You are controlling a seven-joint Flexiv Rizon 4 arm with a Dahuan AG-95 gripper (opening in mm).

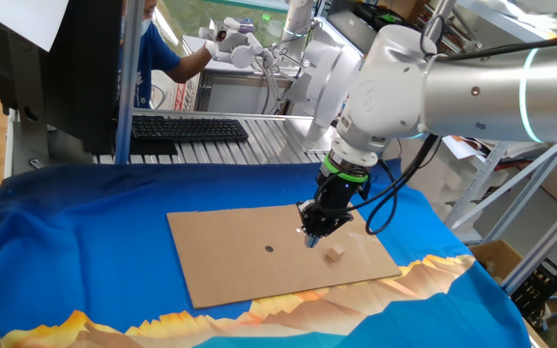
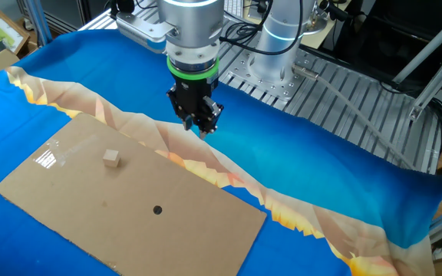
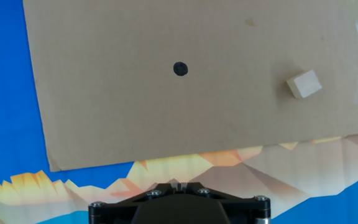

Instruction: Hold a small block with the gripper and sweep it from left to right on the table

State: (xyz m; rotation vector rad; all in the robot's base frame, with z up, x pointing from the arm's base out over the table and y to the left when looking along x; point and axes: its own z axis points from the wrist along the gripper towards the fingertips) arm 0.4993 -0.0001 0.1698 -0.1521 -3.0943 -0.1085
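The small block (image 1: 335, 252) is a pale beige cube lying free on the brown cardboard sheet (image 1: 249, 261), near its right end. In the other fixed view the small block (image 2: 112, 158) sits toward the sheet's left part. In the hand view the small block (image 3: 304, 84) lies at the right. The gripper (image 1: 312, 237) hangs above the table (image 1: 85, 251), fingers pressed together and holding nothing. It stays clear of the block. In the other fixed view the gripper (image 2: 203, 129) hovers over the orange pattern beyond the sheet's edge. In the hand view the gripper (image 3: 178, 184) tips meet at the bottom edge.
A small dark round dot (image 1: 269, 248) marks the cardboard's middle; it also shows in the other fixed view (image 2: 157, 209) and the hand view (image 3: 180, 69). A grey slatted bench with a black keyboard (image 1: 187, 128) stands behind the table. A person (image 1: 158, 53) works at the back.
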